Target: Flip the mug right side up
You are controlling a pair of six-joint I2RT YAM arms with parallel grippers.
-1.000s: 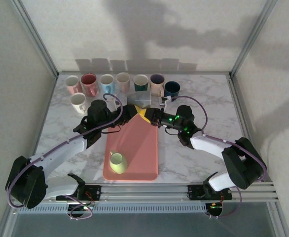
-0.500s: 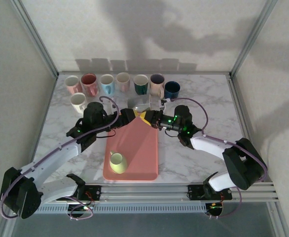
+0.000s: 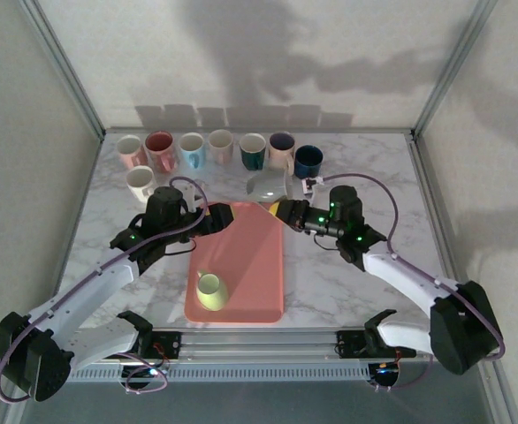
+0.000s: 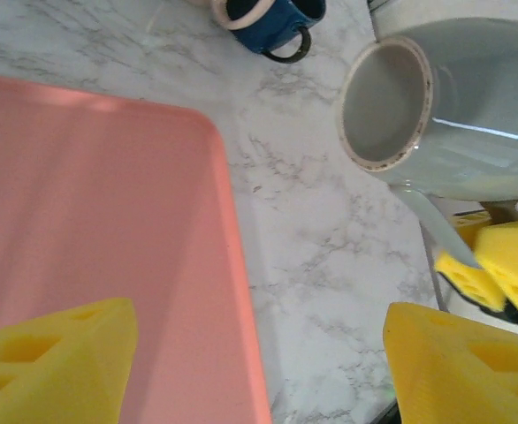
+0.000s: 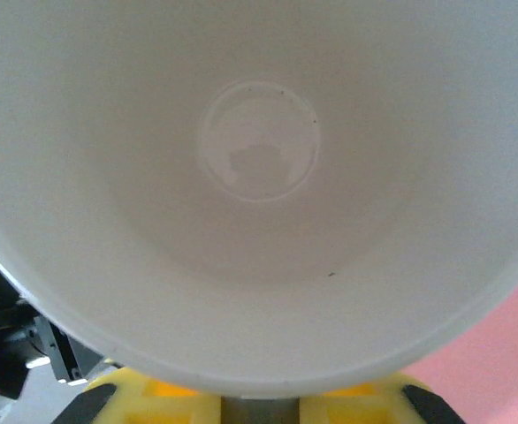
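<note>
The grey mug (image 3: 266, 184) hangs tilted on its side just beyond the far edge of the pink tray (image 3: 241, 256). My right gripper (image 3: 281, 210) is shut on its handle. The left wrist view shows its base (image 4: 387, 102) facing that camera, with the right gripper's yellow fingers (image 4: 493, 265) pinching the handle below the grey mug (image 4: 480, 115). In the right wrist view the grey mug's pale inside (image 5: 259, 168) sits right above my right gripper (image 5: 255, 408). My left gripper (image 3: 219, 218) stands open with nothing in it over the tray's far left corner; in its own view, the left gripper (image 4: 255, 371) straddles the tray's edge (image 4: 232, 247).
A pale green mug (image 3: 210, 290) rests on the near left of the tray. Several mugs line the back of the marble table (image 3: 347, 265), with a white one (image 3: 140, 184) in front of them. The dark blue mug (image 3: 308, 160) ends the row; the same blue mug (image 4: 272, 18) lies near the grey one.
My left gripper opened, let go of the grey mug and drew back to the left. The right arm swung right, keeping the mug by its handle.
</note>
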